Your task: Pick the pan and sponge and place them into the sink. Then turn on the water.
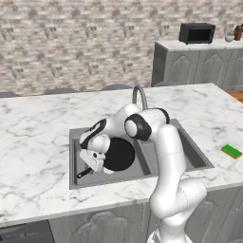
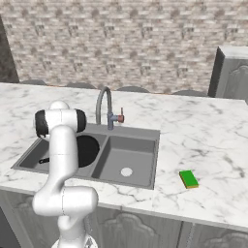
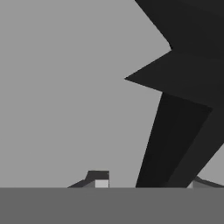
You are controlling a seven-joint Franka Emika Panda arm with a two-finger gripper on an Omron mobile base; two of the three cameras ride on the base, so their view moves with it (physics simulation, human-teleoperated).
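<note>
Pan: the black pan [image 1: 121,154] lay in the left basin of the sink [image 1: 197,156], its round body flat on the basin floor and its thin handle pointing toward the front left corner; from the right base view its dark disc [image 2: 87,150] showed just behind the white arm.
Pincer: the pincer [image 1: 95,161] was low inside the left basin, right over the handle end of the pan. In the hand view the handle [image 3: 175,144] ran up between the two fingertips [image 3: 99,180], with a gap showing on the left side (whether the tips gripped it or stood loose, I could not tell).
Sponge: the green sponge [image 1: 231,151] sat on the marble surface [image 1: 38,142] to the right of the sink, well apart from the basins; in the right base view its yellow under-layer showed along the near edge [image 2: 189,178].
Sink: grey, two basins, set in the white marble; the right basin held only its round drain [image 2: 126,171].
Faucet: the arched grey faucet [image 2: 104,106] stood behind the divider between the basins.
Background: a brick wall ran behind the surface, and a dark microwave [image 1: 197,33] sat on a grey cabinet at the far right.
</note>
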